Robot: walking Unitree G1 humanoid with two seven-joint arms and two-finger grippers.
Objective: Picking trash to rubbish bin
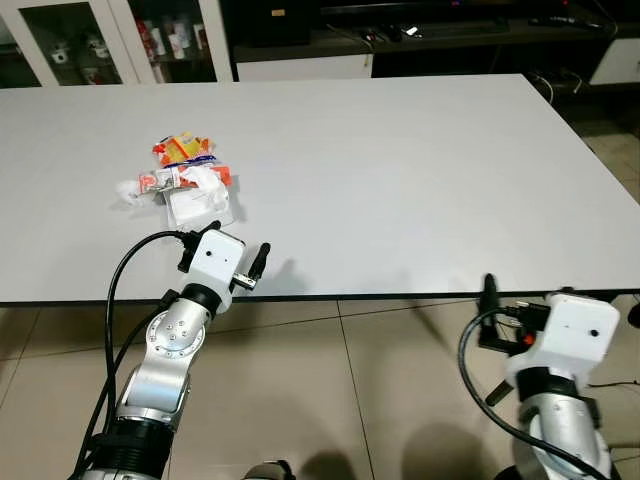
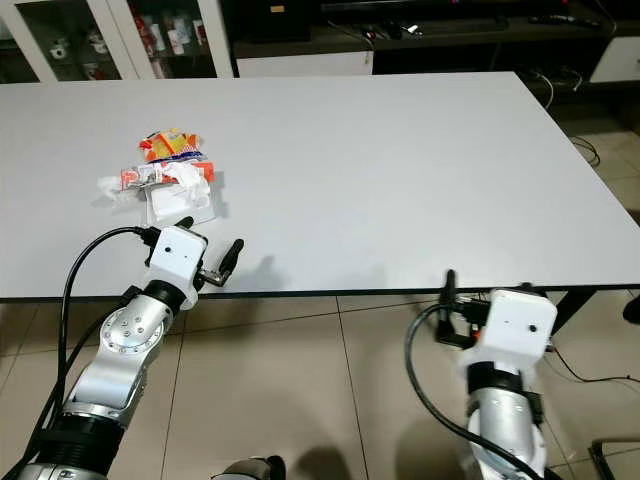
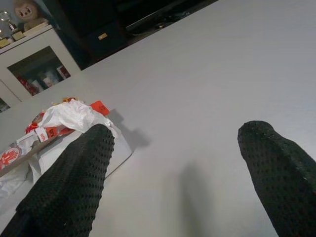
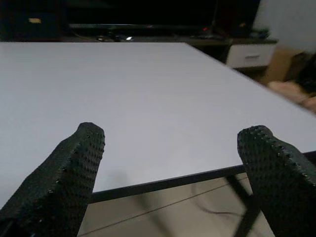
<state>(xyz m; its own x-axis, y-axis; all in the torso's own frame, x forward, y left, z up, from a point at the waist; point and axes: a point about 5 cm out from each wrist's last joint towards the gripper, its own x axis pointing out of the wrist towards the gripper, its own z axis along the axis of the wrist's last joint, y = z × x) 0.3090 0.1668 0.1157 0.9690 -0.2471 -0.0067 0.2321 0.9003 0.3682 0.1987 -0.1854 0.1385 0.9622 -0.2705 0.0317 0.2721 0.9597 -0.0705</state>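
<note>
From my head camera, the trash pile (image 1: 185, 178) lies on the white table (image 1: 400, 170), left side, just beyond my left gripper (image 1: 235, 262) at the near edge. My right gripper (image 1: 490, 330) hangs above table height, just short of the table edge.

In my left wrist view, fingers (image 3: 74, 182) spread wide, the wrappers beside one of them; I should swing toward the pile, then close low.

Right wrist view: fingers (image 4: 69, 168) parted, empty.
</note>
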